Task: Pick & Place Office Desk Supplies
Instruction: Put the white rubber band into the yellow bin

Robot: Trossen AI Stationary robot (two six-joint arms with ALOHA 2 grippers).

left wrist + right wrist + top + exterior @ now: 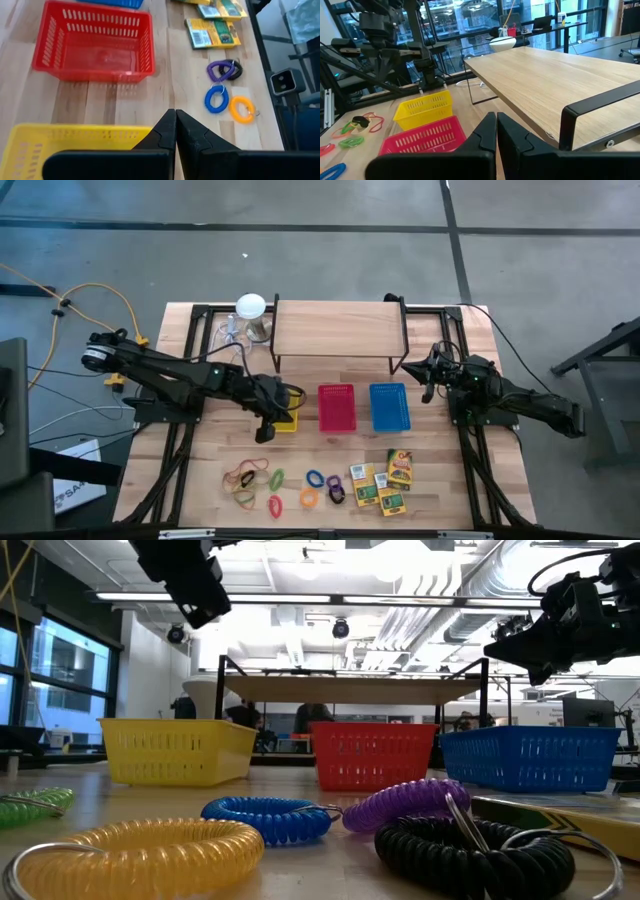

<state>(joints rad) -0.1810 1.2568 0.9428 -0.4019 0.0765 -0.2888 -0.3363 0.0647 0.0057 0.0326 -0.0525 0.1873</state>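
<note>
Nearest the low camera lie the coil rings (160,855), yellow, blue, purple and black, untouched on the table (440,500). My left gripper (266,427) hangs over the yellow basket (285,422), fingers pressed together, holding nothing. My right gripper (432,376) waits at three o'clock by the shelf (335,330), also pinched shut and bare. The rubber bands (250,478) sit at seven o'clock, the card boxes (382,478) at five. All three baskets look bare, so I judge the sorting not yet begun
</note>
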